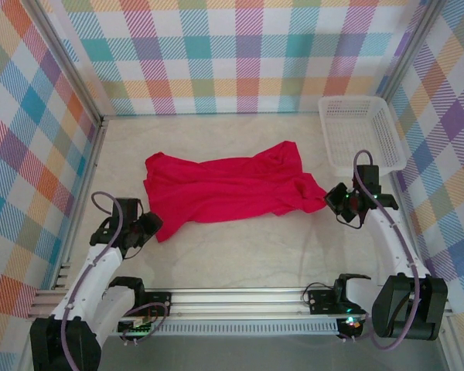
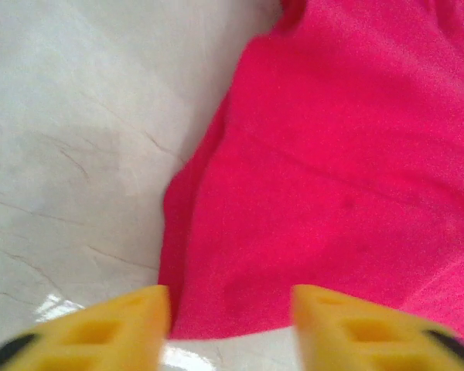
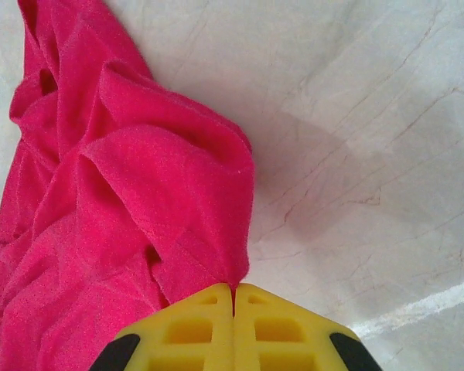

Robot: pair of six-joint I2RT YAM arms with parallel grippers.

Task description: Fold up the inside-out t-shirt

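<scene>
I am looking down on the shirt, which is lying spread and rumpled across the middle of the table, stretching from one gripper to the other.

The left gripper is sitting at the shirt's near left corner. Through its wrist camera I am seeing its yellow fingers standing clearly apart, open, with nothing gripped between them. The red edge is lying just ahead of the tips, its corner pointing into the gap, and bare table is showing off to the tool's left.

The right gripper is sitting at the shirt's right end. Through its wrist camera I am seeing its fingers pressing flat together, fully closed. A peak of red cloth is running down into the seam where the tips meet, so it is pinching the shirt there. The rest of the cloth is bunching in folds ahead and to the left of the tool, with bare table to its right.

A white basket is standing beyond the right gripper, apart from the cloth.
</scene>
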